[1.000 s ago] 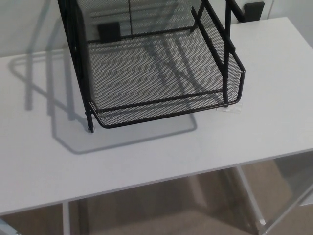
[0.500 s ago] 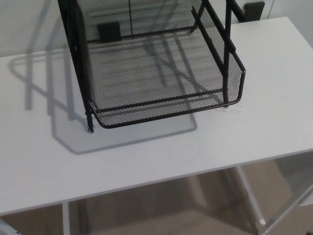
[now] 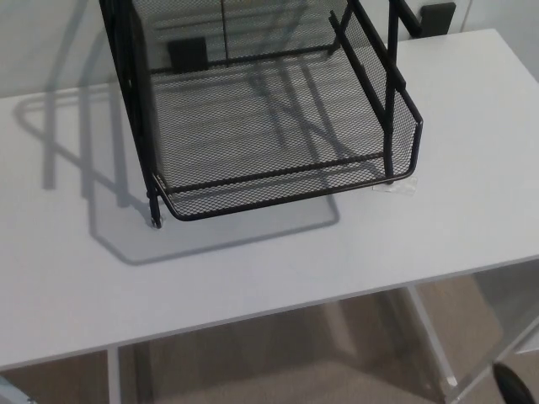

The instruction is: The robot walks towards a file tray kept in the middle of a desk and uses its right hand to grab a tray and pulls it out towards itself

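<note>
While the tray (image 3: pixel 278 143) sits mid-desk (image 3: pixel 253 261) in its black rack (image 3: pixel 126 84), front lip jutting toward you, only a dark bit of the right hand (image 3: pixel 512 385) shows below-right of the tray; can't tell its fingers. Bring it up to that lip, hook, pull straight back.

White desk (image 3: pixel 253 269), black mesh file tray (image 3: pixel 278 126) standing on it, toward the back
</note>
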